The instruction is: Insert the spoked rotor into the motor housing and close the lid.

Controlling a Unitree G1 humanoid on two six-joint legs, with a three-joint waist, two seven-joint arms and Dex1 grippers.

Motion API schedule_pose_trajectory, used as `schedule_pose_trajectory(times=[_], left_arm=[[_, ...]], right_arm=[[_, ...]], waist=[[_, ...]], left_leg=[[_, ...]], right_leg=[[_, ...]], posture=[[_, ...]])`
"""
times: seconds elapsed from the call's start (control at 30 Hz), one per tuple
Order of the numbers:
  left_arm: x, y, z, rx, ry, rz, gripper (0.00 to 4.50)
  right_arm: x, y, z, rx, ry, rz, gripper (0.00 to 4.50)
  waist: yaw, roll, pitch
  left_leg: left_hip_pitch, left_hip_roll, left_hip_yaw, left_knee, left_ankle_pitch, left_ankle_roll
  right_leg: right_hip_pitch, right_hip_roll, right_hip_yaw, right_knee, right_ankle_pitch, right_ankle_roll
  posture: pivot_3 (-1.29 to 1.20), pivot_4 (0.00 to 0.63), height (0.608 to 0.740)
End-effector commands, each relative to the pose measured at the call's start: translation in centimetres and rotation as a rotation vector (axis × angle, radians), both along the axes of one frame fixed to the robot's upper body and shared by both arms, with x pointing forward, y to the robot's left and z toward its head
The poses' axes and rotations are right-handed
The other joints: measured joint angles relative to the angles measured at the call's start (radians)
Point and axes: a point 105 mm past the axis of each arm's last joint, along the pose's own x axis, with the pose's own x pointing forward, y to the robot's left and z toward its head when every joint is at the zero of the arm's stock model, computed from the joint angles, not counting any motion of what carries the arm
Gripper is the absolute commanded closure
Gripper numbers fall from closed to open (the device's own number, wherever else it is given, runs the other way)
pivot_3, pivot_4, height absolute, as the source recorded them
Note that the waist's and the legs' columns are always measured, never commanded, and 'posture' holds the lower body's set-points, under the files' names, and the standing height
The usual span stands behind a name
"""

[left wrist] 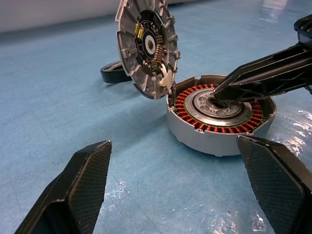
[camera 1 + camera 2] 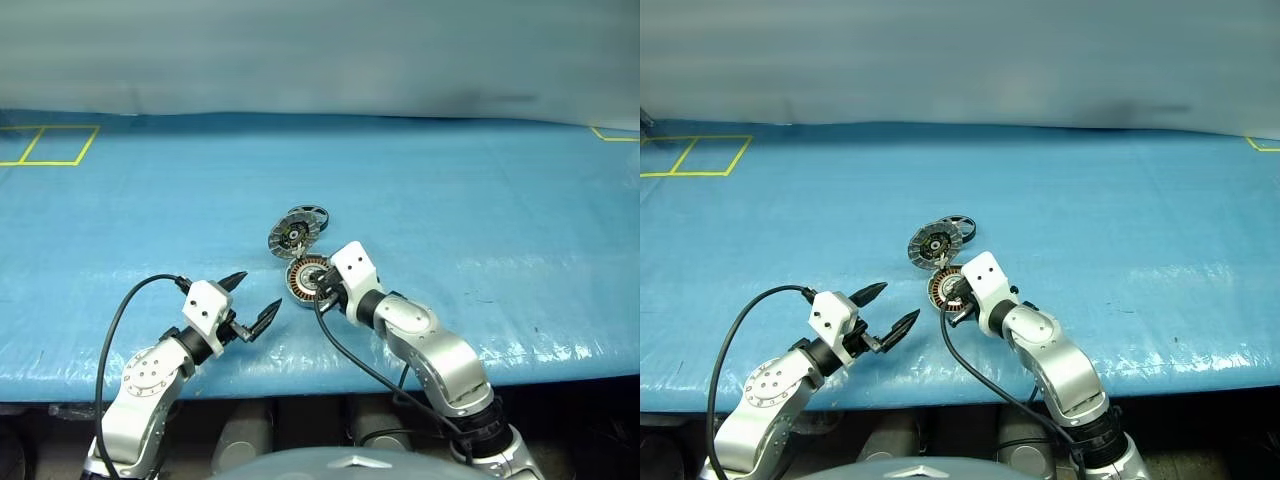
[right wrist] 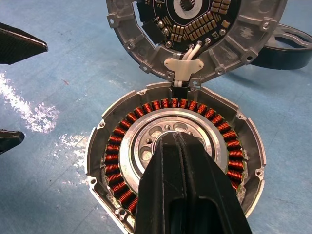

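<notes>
The motor housing (image 2: 306,279) lies open on the blue table, with copper windings (image 3: 122,141) ringing a central metal bearing. Its lid (image 2: 293,237) stands tilted up at the hinged far side, its ribbed inside (image 1: 146,46) showing. The spoked rotor (image 2: 309,214) lies flat just behind the lid, partly hidden by it. My right gripper (image 3: 173,136) is shut, its joined tips resting at the housing's central bearing with nothing seen between them. My left gripper (image 2: 257,296) is open and empty, low over the table to the left of the housing.
Yellow tape squares (image 2: 50,145) mark the table's far left, and a yellow corner (image 2: 612,134) the far right. The table's front edge (image 2: 320,375) runs just under both arms. Black cables (image 2: 345,350) hang from the wrists.
</notes>
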Motion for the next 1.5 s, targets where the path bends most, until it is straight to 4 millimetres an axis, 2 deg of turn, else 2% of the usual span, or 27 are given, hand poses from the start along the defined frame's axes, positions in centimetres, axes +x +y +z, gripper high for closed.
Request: schedule_pose_trajectory(times=[0.03, 0.8, 1.13, 1.2, 1.3, 1.37, 1.5], left_arm=[[0.1, 0.0, 0.6, -0.005, -0.024, -0.001, 0.0], [-0.1, 0.3, 0.4, -0.002, -0.021, 0.018, 0.0], [-0.1, 0.4, 0.6, -0.007, -0.026, 0.02, 0.0], [-0.1, 0.1, 1.4, -0.051, -0.021, -0.007, 0.0], [-1.0, -1.2, 3.0, -0.125, 0.009, -0.14, 0.0], [-0.9, -1.5, 4.5, -0.163, -0.013, -0.179, 0.0], [0.4, -1.4, 9.1, -0.275, -0.111, -0.202, 0.0]], right_arm=[[0.2, 0.4, 1.1, 0.022, -0.042, 0.009, 4.46], [0.9, 1.1, 0.9, 0.001, -0.052, 0.043, 4.46], [0.7, 0.7, 3.8, 0.081, -0.129, 0.049, 4.46], [0.5, 0.3, 4.2, 0.086, -0.143, 0.053, 4.46], [0.3, -0.4, 4.4, 0.088, -0.15, 0.041, 4.46], [0.2, -0.9, 4.4, 0.09, -0.148, 0.031, 4.46], [0.1, -2.2, 4.0, 0.074, -0.151, -0.004, 4.46]], waist=[[0.0, 0.0, 0.0], [-0.001, 0.0, 0.0], [0.0, 0.0, 0.0], [0.0, 0.0, 0.0], [0.0, 0.0, 0.0], [0.0, 0.0, 0.0], [0.002, -0.001, 0.001]], left_leg=[[0.0, 0.0, 0.0, 0.0, 0.0, 0.0], [0.0, 0.0, 0.0, 0.0, 0.0, 0.0], [0.0, 0.0, 0.0, 0.0, 0.0, 0.0], [0.0, 0.0, 0.0, 0.0, 0.0, 0.0], [0.0, 0.0, -0.001, 0.0, 0.0, 0.0], [0.0, 0.0, -0.001, 0.0, 0.0, 0.0], [0.0, 0.0, -0.002, 0.001, 0.0, 0.0]], right_leg=[[0.0, 0.0, 0.0, 0.0, 0.0, 0.0], [0.0, 0.0, 0.0, 0.0, 0.0, 0.0], [0.0, 0.0, 0.0, 0.0, 0.0, 0.0], [0.0, 0.0, 0.0, 0.0, 0.0, 0.0], [0.0, 0.0, -0.001, 0.0, 0.0, 0.0], [0.0, 0.0, -0.001, 0.0, 0.0, 0.0], [0.001, 0.0, -0.002, 0.0, 0.0, 0.0]], posture=[[0.0, 0.15, 0.74], [0.0, 0.15, 0.74], [0.0, 0.15, 0.74], [0.0, 0.15, 0.74], [0.0, 0.15, 0.74], [0.0, 0.15, 0.74], [0.0, 0.15, 0.74]])
